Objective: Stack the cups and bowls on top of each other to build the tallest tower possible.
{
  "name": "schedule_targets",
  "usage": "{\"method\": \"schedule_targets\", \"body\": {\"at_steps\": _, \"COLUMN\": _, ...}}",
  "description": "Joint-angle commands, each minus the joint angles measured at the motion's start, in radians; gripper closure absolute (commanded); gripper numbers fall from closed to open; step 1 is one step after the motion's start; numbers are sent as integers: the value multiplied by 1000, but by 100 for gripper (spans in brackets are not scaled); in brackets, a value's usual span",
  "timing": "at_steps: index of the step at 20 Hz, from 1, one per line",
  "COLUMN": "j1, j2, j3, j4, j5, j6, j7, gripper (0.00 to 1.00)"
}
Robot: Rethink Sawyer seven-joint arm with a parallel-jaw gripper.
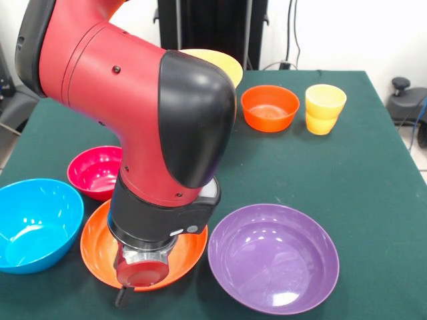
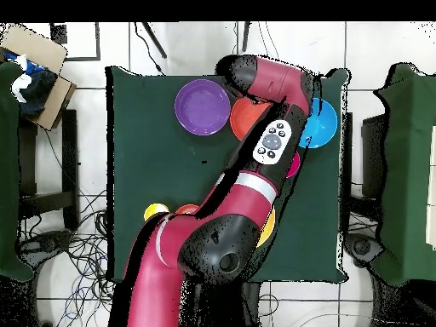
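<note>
My gripper [image 1: 125, 295] hangs low at the near rim of a large orange bowl [image 1: 97, 247], with the wrist covering most of that bowl. In the overhead view the same orange bowl [image 2: 247, 119] shows beside the arm, which hides the gripper. Around it sit a blue bowl [image 1: 33, 223], a magenta bowl [image 1: 97, 170] and a big purple bowl [image 1: 273, 257]. A small red-orange bowl [image 1: 269, 107] and a yellow cup [image 1: 325, 108], which looks like two nested together, stand at the far right. A yellow-orange bowl [image 1: 225, 63] peeks out behind the arm. No tall tower shows.
The green table [image 1: 360, 180] has bare cloth in its right middle. From above, the purple bowl [image 2: 202, 106] and blue bowl [image 2: 322, 123] flank the orange one. A cardboard box [image 2: 38, 64] stands off the table at the upper left, with cables on the floor.
</note>
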Motion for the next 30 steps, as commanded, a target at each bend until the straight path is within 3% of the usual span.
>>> {"method": "schedule_targets", "body": {"at_steps": 1, "j1": -9, "j2": -3, "j3": 90, "j4": 47, "j5": -74, "j6": 118, "j7": -80, "gripper": 0}}
{"method": "schedule_targets", "body": {"at_steps": 12, "j1": -6, "j2": -21, "j3": 99, "j4": 64, "j5": -81, "j6": 122, "j7": -103, "gripper": 0}}
{"method": "schedule_targets", "body": {"at_steps": 18, "j1": 47, "j2": -77, "j3": 124, "j4": 129, "j5": -61, "j6": 176, "j7": -58, "gripper": 0}}
{"method": "schedule_targets", "body": {"at_steps": 30, "j1": 83, "j2": -151, "j3": 177, "j4": 220, "j5": -60, "j6": 187, "j7": -76, "gripper": 0}}
